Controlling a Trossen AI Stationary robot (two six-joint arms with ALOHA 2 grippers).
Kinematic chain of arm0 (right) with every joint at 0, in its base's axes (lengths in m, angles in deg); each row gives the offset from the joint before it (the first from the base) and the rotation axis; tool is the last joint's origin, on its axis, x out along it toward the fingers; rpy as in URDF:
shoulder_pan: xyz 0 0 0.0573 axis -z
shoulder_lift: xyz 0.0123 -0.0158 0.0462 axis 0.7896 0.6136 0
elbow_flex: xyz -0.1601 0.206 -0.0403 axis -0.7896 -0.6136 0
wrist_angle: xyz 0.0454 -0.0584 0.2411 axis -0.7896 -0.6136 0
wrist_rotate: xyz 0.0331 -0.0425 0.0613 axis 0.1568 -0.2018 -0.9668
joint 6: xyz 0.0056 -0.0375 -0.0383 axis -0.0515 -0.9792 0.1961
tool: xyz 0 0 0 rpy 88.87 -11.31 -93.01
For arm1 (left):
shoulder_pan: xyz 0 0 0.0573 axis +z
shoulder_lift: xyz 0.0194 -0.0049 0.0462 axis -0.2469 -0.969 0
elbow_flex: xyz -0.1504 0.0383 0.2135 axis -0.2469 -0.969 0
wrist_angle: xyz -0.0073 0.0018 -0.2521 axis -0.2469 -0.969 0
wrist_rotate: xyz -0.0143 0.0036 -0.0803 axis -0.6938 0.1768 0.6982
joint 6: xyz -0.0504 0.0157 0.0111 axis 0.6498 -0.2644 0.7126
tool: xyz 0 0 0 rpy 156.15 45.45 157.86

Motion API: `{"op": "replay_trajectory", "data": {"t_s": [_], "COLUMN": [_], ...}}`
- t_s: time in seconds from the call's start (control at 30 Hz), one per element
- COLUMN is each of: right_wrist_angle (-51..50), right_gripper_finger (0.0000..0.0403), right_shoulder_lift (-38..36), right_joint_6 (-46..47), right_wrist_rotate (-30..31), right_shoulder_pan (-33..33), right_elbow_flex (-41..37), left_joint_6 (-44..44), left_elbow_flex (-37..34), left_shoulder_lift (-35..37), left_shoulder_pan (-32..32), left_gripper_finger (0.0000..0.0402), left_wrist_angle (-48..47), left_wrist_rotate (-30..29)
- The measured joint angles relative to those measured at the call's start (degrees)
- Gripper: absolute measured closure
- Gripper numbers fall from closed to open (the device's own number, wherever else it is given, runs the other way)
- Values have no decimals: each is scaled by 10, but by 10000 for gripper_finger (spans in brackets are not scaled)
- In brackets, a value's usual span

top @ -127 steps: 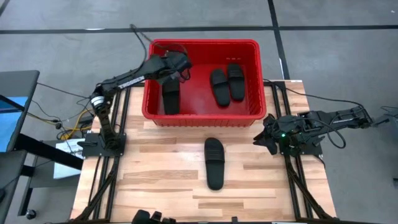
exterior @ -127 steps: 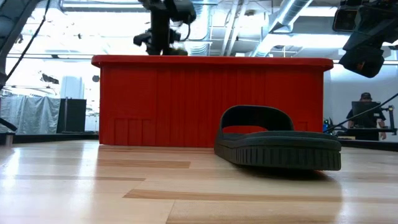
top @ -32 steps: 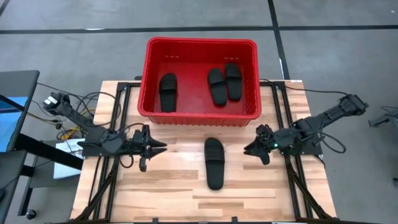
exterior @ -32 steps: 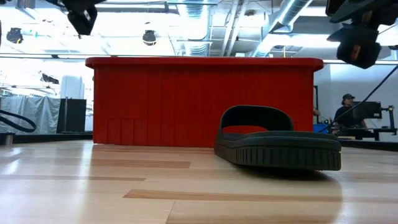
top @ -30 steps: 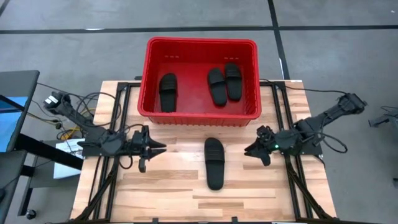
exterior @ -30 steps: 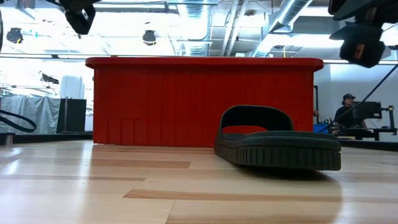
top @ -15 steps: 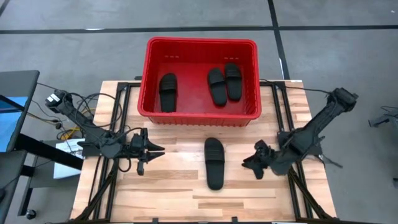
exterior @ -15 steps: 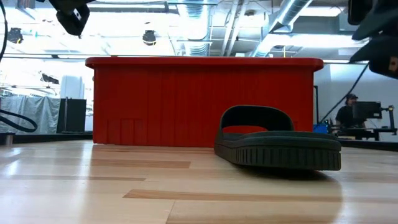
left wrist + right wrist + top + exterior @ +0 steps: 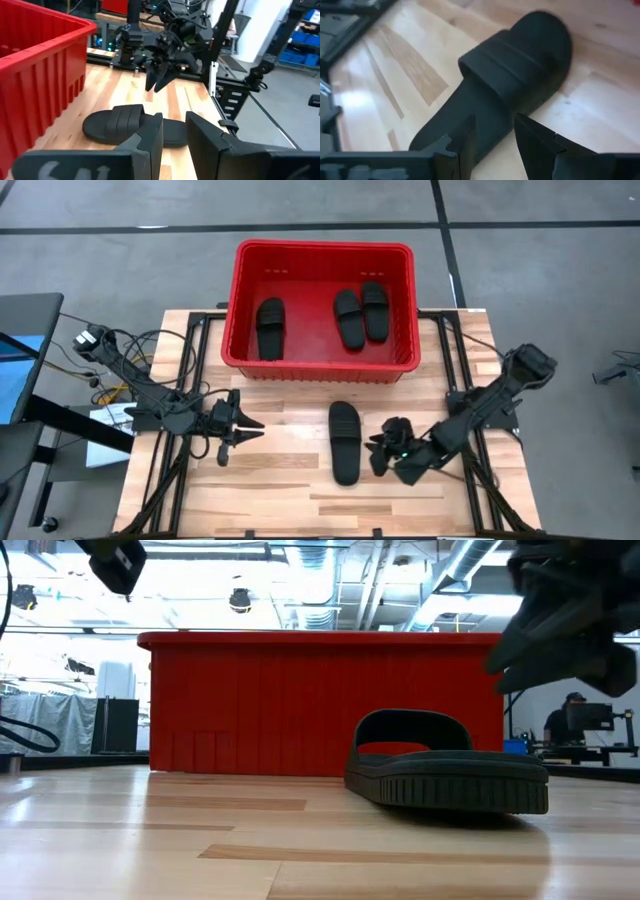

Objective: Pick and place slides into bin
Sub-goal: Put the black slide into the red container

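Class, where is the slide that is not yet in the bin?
In the high view, the slide lies on the table, just below the bin, left of the right gripper.

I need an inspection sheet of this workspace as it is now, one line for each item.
Surface: wooden table, one slide lies on it.
Job's things: red bin holds three slides; fourth slide on the table in front of the bin.
Clutter: nothing seen.
Grippers: right hand open beside the fourth slide, not touching; left hand open, raised over the table's left side.
Cables: loose wires by the left arm's base.
Surroundings: grey floor; person far behind.
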Motion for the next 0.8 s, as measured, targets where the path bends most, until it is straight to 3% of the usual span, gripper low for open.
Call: {"op": "replay_trajectory", "data": {"t_s": [0.17,0.43,0.8], "right_wrist_angle": [-20,-141,-135], "right_gripper_finger": [276,276,276], "right_shoulder_lift": [67,136,175], "right_joint_6": [-15,-39,-96], "right_wrist_rotate": [-15,-43,-41], "right_shoulder_pan": [14,23,63], "right_elbow_flex": [57,127,152], "left_joint_6": [-14,-32,-34], "left_elbow_flex": [0,0,1], "left_shoulder_lift": [4,33,37], "left_shoulder_pan": [0,0,0], "left_gripper_finger": [326,326,326], "left_wrist_angle": [-2,-25,-35], "left_wrist_rotate": [23,33,43]}}
